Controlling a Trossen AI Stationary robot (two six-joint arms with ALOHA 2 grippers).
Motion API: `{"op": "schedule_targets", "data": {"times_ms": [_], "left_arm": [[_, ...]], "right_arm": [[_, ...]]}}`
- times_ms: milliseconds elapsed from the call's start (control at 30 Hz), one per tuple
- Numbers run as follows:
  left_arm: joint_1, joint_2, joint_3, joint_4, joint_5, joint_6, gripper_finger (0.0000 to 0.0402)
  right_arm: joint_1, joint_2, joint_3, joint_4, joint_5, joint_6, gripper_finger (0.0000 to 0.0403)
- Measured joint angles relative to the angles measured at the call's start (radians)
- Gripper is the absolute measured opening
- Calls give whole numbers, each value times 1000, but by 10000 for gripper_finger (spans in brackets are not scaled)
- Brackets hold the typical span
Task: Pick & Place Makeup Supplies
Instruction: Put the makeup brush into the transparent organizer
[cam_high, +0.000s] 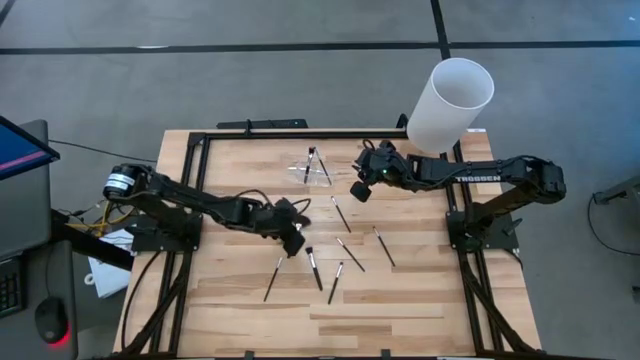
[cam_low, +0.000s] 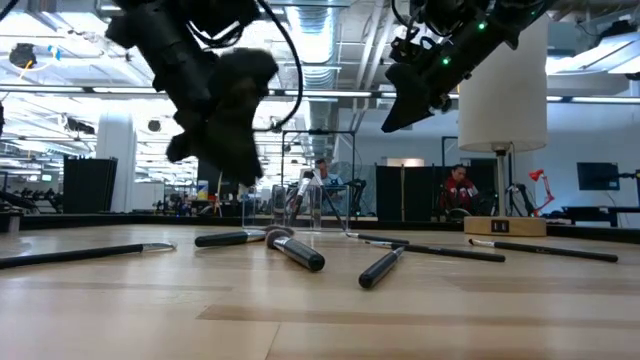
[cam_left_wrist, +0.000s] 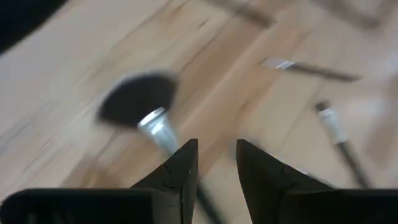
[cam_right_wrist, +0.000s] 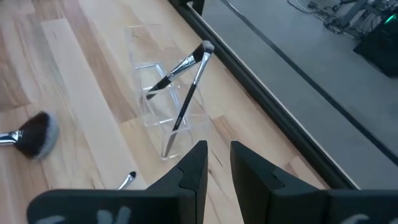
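Pale matt wood table (cam_high: 400, 300), clear glossy plastic holder (cam_right_wrist: 163, 102), shiny metal-collared brushes (cam_left_wrist: 163, 127).

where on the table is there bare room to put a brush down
The front strip of the table, nearer than the loose brushes, is bare. So is the back left corner, between the frame and the clear holder. The middle is crowded: brushes lie scattered there, the left gripper hangs over the fluffy brush, and the right gripper is beside the holder.

Brushes spread mid-desk, holder toward the back.
Two brushes (cam_right_wrist: 186, 81) stand in the holder (cam_high: 316, 168) near the desk's (cam_high: 400, 310) back edge; the cylinder (cam_high: 450, 103) sits at the back right corner; seven more brushes (cam_high: 314, 268) lie scattered in front of the holder.
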Motion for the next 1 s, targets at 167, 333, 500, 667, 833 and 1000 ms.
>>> {"op": "schedule_targets", "data": {"times_ms": [167, 333, 500, 667, 833, 1000], "left_arm": [[48, 46, 40, -45, 103, -41, 111], [97, 100, 66, -46, 151, -41, 140], [132, 153, 71, -77, 198, -39, 168], [146, 160, 71, -112, 199, -39, 178], [143, 155, 71, -109, 209, -39, 179], [138, 166, 71, -93, 213, -42, 179]], "right_arm": [[6, 0, 0, -15, -1, 0, 61], [15, 0, 0, -15, -6, 0, 61], [15, 0, 0, -19, -23, 1, 61], [15, 0, 0, -23, -26, 1, 61], [15, 0, 0, -23, -25, 1, 61], [15, 0, 0, -13, -25, 1, 61]]}}
